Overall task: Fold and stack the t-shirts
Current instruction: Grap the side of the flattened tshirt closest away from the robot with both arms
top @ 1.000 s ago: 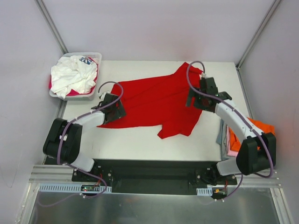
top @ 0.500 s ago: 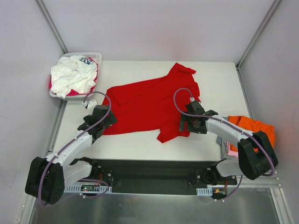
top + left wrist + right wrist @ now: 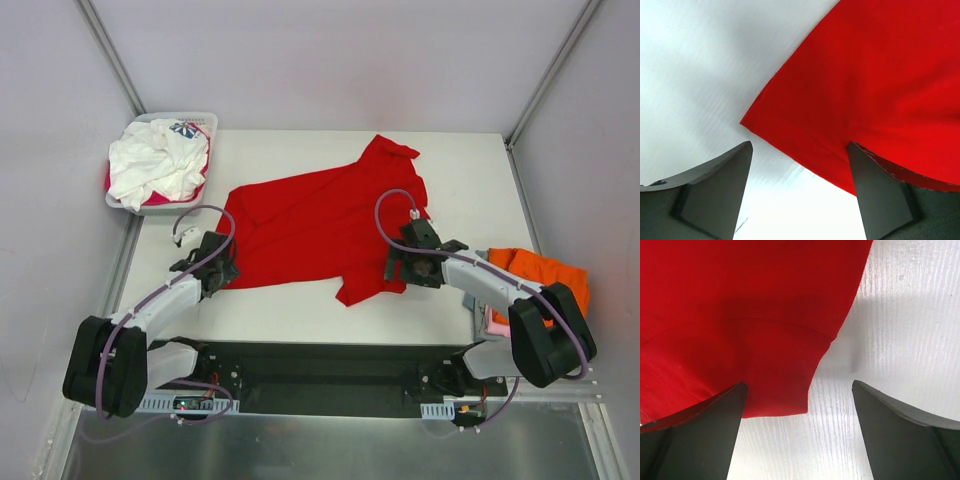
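A plain red t-shirt [image 3: 320, 225] lies spread on the white table [image 3: 300, 310], collar toward the far right. My left gripper [image 3: 215, 272] sits low at the shirt's near-left corner. It is open, and that corner of the red t-shirt [image 3: 865, 75] lies flat between and beyond the left gripper's [image 3: 800, 146] fingers. My right gripper [image 3: 405, 265] is over the near-right sleeve, also open. In the right wrist view the red t-shirt's [image 3: 740, 305] sleeve hem rests on the table by the left finger of the right gripper [image 3: 799, 384]. Nothing is held.
A white slotted basket [image 3: 207, 122] at the far left holds a crumpled white printed t-shirt [image 3: 155, 165] over a magenta one [image 3: 110, 182]. At the right table edge lies a pile with an orange t-shirt [image 3: 545, 272] over a pink one [image 3: 492, 318] and a blue-grey one [image 3: 470, 290].
Both grippers have drawn back from the shirt's left edge and far-right side toward its near edge. The red shirt still lies spread out.
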`<act>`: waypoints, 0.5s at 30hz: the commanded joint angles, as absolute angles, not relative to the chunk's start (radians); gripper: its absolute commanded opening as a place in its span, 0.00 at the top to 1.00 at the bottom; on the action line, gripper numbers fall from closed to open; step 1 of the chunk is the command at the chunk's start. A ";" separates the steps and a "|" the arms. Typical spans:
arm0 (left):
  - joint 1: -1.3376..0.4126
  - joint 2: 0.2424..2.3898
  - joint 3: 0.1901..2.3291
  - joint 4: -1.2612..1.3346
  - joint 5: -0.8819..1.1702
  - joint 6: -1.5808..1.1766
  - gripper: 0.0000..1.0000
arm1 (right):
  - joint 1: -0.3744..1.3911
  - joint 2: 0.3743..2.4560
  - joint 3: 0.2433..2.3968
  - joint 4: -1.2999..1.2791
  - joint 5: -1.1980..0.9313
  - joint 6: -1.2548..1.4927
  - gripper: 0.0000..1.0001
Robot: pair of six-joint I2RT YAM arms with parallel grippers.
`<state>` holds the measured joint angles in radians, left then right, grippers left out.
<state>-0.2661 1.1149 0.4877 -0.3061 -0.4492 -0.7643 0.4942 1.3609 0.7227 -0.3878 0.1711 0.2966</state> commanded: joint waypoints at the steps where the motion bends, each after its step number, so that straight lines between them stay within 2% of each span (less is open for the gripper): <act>1: -0.250 1.195 0.545 -0.336 -0.446 -0.781 0.25 | 0.482 1.370 0.713 -0.336 0.133 0.321 0.12; 5: -0.244 1.270 0.568 -0.325 -0.436 -0.778 0.46 | 0.474 1.362 0.700 -0.318 0.129 0.324 0.14; 6: -0.241 1.282 0.575 -0.310 -0.436 -0.778 0.58 | 0.471 1.361 0.695 -0.313 0.129 0.321 0.14; 8: -0.235 1.321 0.589 -0.299 -0.425 -0.764 0.73 | 0.466 1.358 0.693 -0.313 0.129 0.316 0.15; 10: -0.230 1.331 0.607 -0.296 -0.423 -0.759 1.00 | 0.465 1.353 0.692 -0.318 0.127 0.314 0.16; 15: -0.230 1.257 0.603 -0.301 -0.400 -0.727 1.00 | 0.465 1.333 0.687 -0.330 0.123 0.304 0.23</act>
